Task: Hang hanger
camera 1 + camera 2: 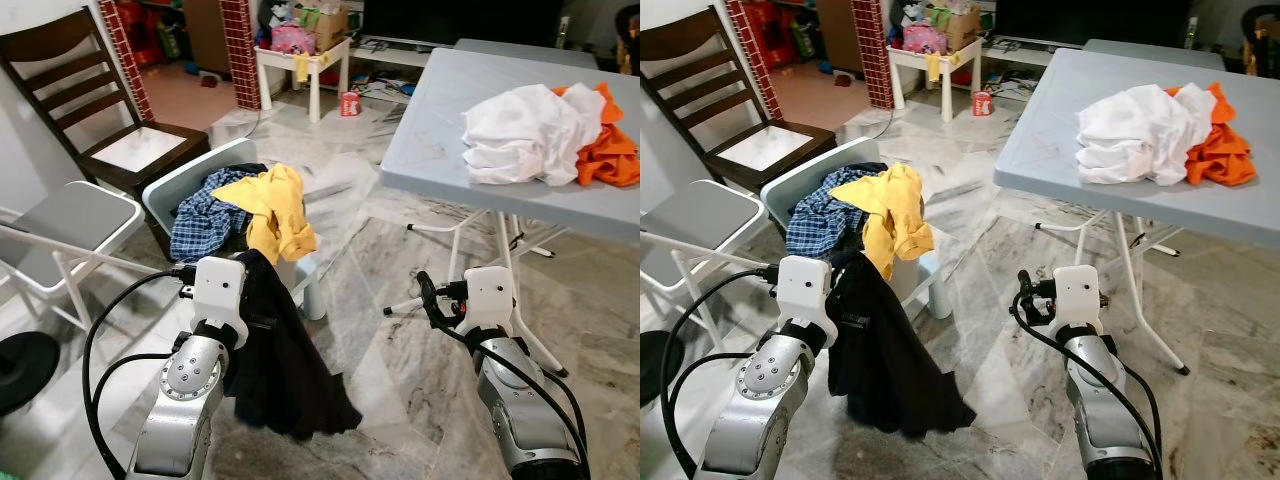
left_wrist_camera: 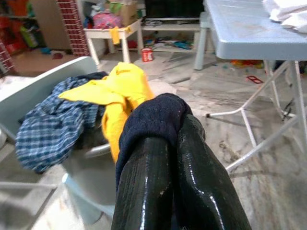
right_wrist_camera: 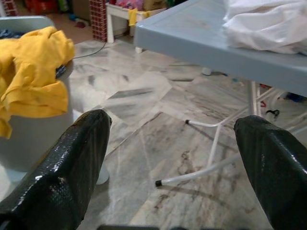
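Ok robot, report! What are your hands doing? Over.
Left gripper shut on dark garment. Right gripper open, empty. No hanger seen. Laundry basket ahead.

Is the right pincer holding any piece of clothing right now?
No, the right pincer is open with only bare marble floor between its fingers, while the dark garment hangs from the left pincer.

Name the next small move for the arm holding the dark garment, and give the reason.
Probably carry the dark garment right, toward the folding table. The left gripper is shut on its top edge, so it hangs free beside the laundry basket. The right gripper is open and empty, and no hanger is in sight.
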Available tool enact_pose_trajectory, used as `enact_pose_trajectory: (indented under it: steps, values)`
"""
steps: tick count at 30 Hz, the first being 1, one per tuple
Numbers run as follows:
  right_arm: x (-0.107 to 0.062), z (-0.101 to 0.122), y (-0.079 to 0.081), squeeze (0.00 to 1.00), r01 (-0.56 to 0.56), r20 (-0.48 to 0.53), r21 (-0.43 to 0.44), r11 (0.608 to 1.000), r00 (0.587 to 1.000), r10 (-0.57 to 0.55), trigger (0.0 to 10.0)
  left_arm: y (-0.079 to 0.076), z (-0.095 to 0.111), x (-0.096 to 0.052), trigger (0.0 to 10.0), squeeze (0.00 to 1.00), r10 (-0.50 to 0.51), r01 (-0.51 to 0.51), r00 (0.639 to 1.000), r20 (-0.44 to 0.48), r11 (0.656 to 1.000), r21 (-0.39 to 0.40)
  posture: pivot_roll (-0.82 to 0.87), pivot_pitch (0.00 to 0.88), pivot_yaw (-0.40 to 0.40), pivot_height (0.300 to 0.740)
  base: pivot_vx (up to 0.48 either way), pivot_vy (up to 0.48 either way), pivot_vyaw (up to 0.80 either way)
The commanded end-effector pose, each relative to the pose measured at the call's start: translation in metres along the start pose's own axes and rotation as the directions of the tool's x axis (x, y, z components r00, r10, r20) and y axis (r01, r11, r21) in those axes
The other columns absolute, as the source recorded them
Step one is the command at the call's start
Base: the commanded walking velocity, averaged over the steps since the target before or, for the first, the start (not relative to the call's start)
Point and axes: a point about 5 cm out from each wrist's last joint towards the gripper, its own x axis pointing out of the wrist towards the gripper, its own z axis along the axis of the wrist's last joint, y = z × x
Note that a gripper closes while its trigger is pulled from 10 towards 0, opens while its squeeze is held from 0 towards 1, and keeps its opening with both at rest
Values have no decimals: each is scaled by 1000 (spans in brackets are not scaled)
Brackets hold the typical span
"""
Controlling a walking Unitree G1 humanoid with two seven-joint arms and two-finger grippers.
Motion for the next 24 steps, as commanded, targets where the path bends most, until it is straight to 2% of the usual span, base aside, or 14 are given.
enact_pose_trajectory:
  steps: [1, 24]
  values:
    - [0, 2, -1, 0, 7, 7, -4, 1000, 1000, -7, 10000, 0, 9, 4, 10000, 0, -11, 11, 999, 36, 1000, 11, -8, 0, 27, 740, 337, 0, -800]
    - [-1, 0, 5, 0, 0, 4, 6, 1000, 1000, 0, 10000, 1, 3, 1, 10000, 0, -28, 27, 1000, 11, 1000, 12, -3, 0, 31, 740, 405, 0, -787]
